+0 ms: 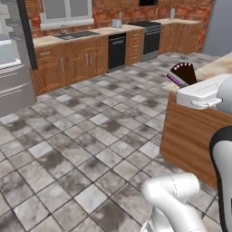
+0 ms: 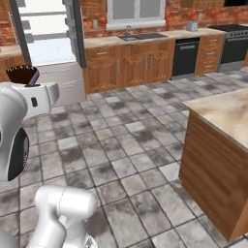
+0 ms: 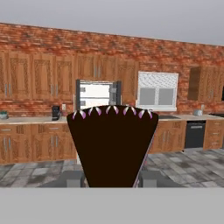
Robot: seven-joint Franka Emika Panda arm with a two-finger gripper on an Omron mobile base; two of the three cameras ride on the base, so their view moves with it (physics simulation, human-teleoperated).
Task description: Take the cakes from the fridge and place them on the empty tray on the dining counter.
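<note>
1. My gripper (image 3: 112,178) is clamped on the chocolate cake slice (image 3: 112,146), its two fingers pressing the wedge's sides.
2. In my hand view the slice's dark top faces me, pink-white dabs along its wide edge.
3. From the left base view, the slice (image 1: 183,73) is raised beside the dining counter (image 1: 192,131), near its corner.
4. The fridge (image 2: 48,46) stands open, well away from the dining counter, across the tiled floor (image 1: 81,154).
</note>
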